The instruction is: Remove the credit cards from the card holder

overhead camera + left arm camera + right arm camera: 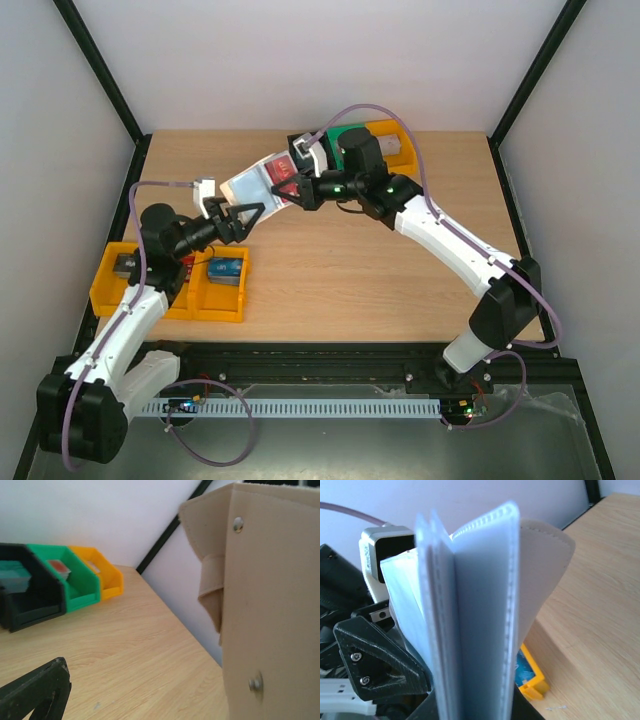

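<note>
Card holder (247,187) hangs open in the air over the far middle of the table (340,270), a red credit card (283,173) showing inside, with your right gripper (298,190) clamped on it. Your left gripper (248,215) sits just beside the beige cover, jaws spread wide and holding nothing.

Wooden table (330,270), yellow bins (220,300) left, 3 coloured bins (82,587) at back

White arms (450,238), black joints (505,305), mauve cables (165,184)
</note>
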Available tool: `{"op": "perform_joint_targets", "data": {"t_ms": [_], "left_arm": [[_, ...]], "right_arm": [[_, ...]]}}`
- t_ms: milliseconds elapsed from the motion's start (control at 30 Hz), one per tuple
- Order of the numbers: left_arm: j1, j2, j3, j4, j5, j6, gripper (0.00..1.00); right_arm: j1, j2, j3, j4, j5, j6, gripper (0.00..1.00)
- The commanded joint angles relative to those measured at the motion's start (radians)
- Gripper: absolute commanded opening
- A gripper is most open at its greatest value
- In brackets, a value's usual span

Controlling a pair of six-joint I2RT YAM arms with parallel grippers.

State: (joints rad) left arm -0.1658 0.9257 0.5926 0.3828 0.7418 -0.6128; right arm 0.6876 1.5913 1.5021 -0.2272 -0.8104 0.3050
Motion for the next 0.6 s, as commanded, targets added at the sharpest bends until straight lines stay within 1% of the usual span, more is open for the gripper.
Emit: {"op": "perform_joint_targets", "data": {"t_ms": [0,33,67,100,133,167,200,267,300,333,367,433,500,567], "left_arm": [[-0.013,0.006,0.021,0.147,0.093,-0.019,1.0],[-0.016,0.006,0.026,0.165,0.102,-0.022,1.0],[-0.018,0.008,0.031,0.185,0.11,-0.026,0.98],[-0.019,0.012,0.037,0.197,0.117,-0.029,0.93],[-0.022,0.015,0.044,0.201,0.12,-0.03,0.87],[-0.024,0.018,0.051,0.203,0.125,-0.031,0.75],[-0.026,0.02,0.055,0.208,0.132,-0.03,0.55],[-0.029,0.019,0.059,0.212,0.134,-0.031,0.18],[-0.029,0.018,0.061,0.205,0.134,-0.029,0.05],[-0.029,0.015,0.065,0.187,0.135,-0.025,0.03],[-0.029,0.012,0.077,0.161,0.138,-0.013,0.02],[-0.029,0.002,0.108,0.082,0.16,0.055,0.02],[-0.03,-0.011,0.144,-0.007,0.179,0.16,0.02],[-0.032,-0.025,0.187,-0.107,0.205,0.294,0.02]], "right_arm": [[0.009,-0.022,-0.016,0.101,-0.12,0.009,0.02],[0.011,-0.024,-0.016,0.106,-0.127,0.01,0.02],[0.012,-0.025,-0.018,0.114,-0.132,0.01,0.02],[0.014,-0.024,-0.018,0.121,-0.144,0.012,0.02],[0.014,-0.022,-0.017,0.128,-0.151,0.014,0.02],[0.017,-0.023,-0.015,0.133,-0.158,0.016,0.02],[0.019,-0.022,-0.012,0.135,-0.167,0.015,0.02],[0.02,-0.021,-0.014,0.139,-0.179,0.012,0.02],[0.02,-0.022,-0.014,0.135,-0.186,0.009,0.07],[0.02,-0.023,-0.013,0.128,-0.191,0.0,0.13],[0.017,-0.026,-0.016,0.121,-0.196,-0.008,0.22],[0.001,-0.039,-0.034,0.124,-0.21,-0.012,0.45],[-0.04,-0.054,-0.062,0.141,-0.23,-0.001,0.65],[-0.077,-0.06,-0.07,0.134,-0.273,-0.002,0.79]]}}
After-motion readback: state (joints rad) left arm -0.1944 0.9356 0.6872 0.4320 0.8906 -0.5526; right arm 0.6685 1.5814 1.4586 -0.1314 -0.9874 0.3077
